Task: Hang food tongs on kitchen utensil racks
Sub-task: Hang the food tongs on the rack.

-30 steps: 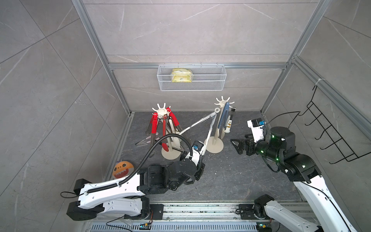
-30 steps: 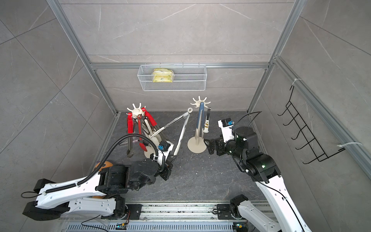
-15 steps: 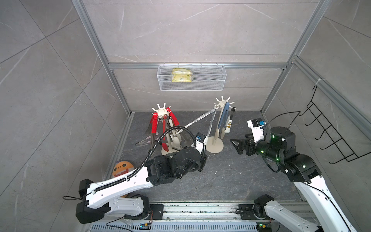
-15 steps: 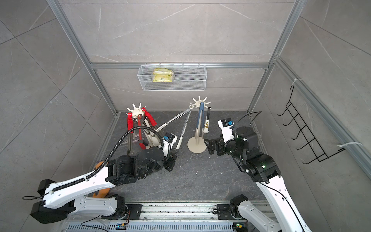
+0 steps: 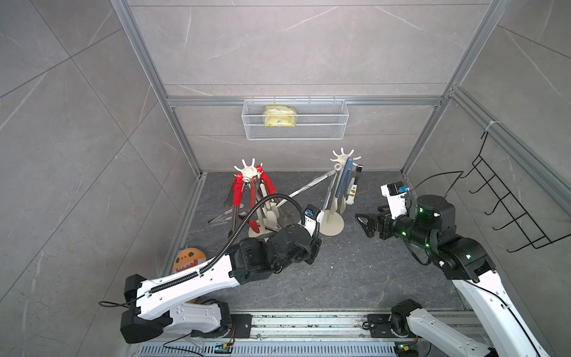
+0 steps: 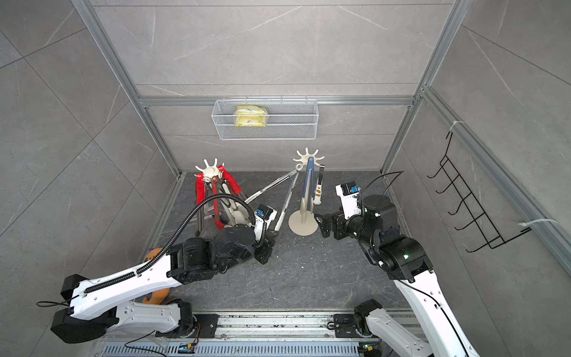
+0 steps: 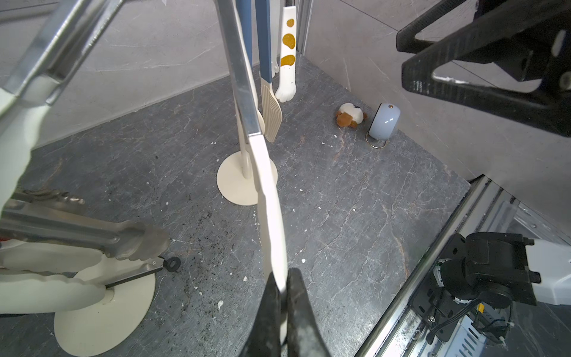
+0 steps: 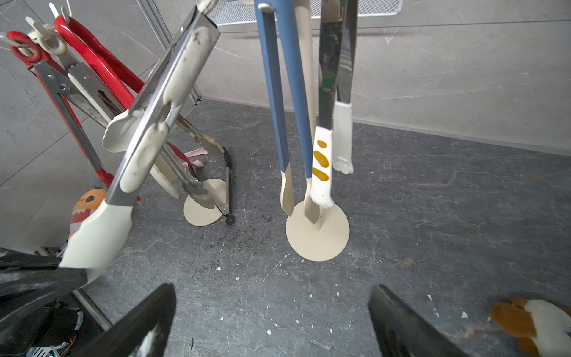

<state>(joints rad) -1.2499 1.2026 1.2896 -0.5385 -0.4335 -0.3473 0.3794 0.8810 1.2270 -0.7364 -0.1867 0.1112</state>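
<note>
Two cream utensil racks stand at the back of the floor. Red-handled food tongs hang on the left rack (image 5: 248, 170) (image 6: 210, 168). The right rack (image 5: 343, 157) (image 6: 306, 156) (image 8: 318, 235) carries blue-grey tongs (image 5: 346, 182) (image 8: 284, 92) and paw-tipped tongs (image 8: 323, 167). Steel tongs with cream tips (image 5: 329, 194) (image 6: 287, 197) (image 7: 268, 191) are held up with their ring near the right rack's hooks, arms spread wide. My left gripper (image 5: 321, 221) (image 6: 276, 230) (image 7: 282, 278) is shut on one cream tip. My right gripper (image 5: 364, 225) (image 6: 323, 225) (image 8: 272, 290) stands open and empty, level with the right rack's base and to its right.
A wire basket (image 5: 295, 123) with a yellow packet hangs on the back wall, and a black wire hook rack (image 5: 509, 201) on the right wall. An orange plush (image 5: 188, 258) lies front left. A brown-and-white plush (image 7: 350, 115) and a pale round object (image 7: 383, 120) sit by the right wall. Bare steel tongs (image 5: 222, 216) lie by the left rack.
My left arm has reached further back toward the racks, carrying the cream tip closer to the right rack's post. The right arm has not moved.
</note>
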